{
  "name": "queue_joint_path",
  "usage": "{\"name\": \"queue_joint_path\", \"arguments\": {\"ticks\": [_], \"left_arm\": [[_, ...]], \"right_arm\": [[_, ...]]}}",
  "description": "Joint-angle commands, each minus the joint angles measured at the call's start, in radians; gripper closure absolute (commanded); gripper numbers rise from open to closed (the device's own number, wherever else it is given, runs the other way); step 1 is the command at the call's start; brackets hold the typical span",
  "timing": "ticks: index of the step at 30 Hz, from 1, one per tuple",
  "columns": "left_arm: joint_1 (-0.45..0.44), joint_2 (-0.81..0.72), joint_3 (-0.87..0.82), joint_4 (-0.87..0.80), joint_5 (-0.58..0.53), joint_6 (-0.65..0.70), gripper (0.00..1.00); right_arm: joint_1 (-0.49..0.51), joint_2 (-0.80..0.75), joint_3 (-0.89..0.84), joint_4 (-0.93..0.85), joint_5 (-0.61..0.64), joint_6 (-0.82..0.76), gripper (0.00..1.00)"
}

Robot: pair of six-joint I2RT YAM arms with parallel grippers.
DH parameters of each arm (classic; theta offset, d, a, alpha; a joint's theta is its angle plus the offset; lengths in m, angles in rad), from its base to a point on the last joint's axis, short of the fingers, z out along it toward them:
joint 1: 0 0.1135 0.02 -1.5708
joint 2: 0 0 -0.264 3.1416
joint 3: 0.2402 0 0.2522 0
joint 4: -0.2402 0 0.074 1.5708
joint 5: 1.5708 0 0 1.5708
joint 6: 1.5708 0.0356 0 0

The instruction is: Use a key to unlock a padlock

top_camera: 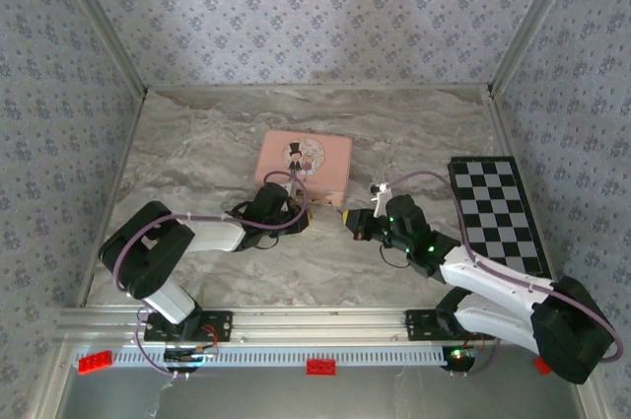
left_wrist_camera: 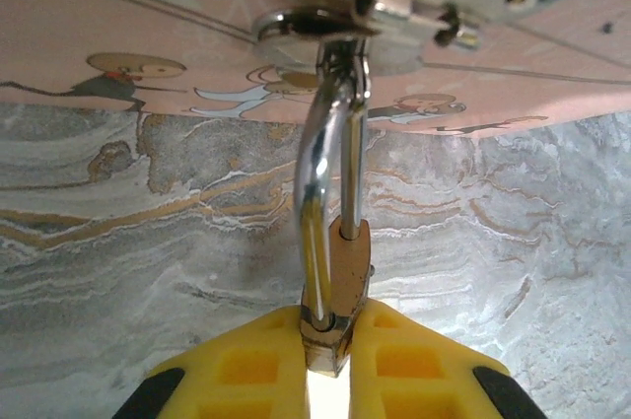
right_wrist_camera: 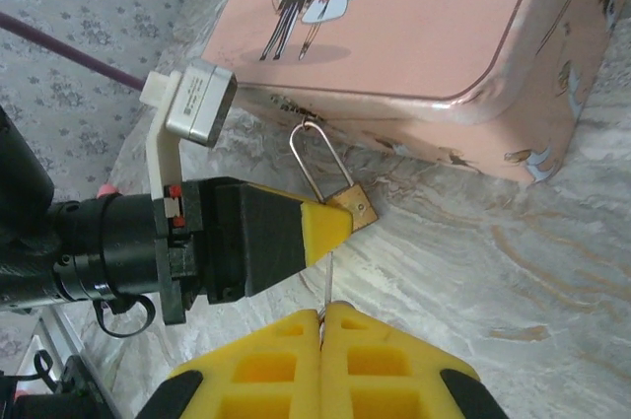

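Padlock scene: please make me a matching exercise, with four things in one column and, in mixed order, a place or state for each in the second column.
Things:
1. padlock
2. key
3. pink tin
4. checkered board

Place or state:
A. black and white, lying flat at the far right
B. thin sliver pinched in the shut right end effector
C. clamped in the left end effector, shackle hooked on the tin
D. cartoon couple on its lid

Pairs: 1-C, 2-B, 3-D, 4-A
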Motion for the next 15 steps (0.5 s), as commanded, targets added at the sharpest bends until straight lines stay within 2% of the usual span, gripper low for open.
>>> {"name": "queue_joint_path", "arguments": {"ticks": [1,6,10,15], "left_arm": [[-0.001,-0.068,0.003,0.014,-0.017,-0.021,0.93],[-0.001,-0.127,0.002,-0.023,-0.013,-0.054,0.95],[0.000,-0.152,0.020,-0.065,-0.005,-0.084,0.98],[0.005,-0.164,0.036,-0.073,0.037,-0.146,1.00]], "right_arm": [[0.032,0.026,0.001,0.049,0.025,0.037,1.00],[0.077,0.070,-0.033,0.130,0.049,0.113,1.00],[0.106,0.086,-0.111,0.272,0.119,0.208,1.00],[0.117,0.090,-0.142,0.332,0.180,0.262,1.00]]}}
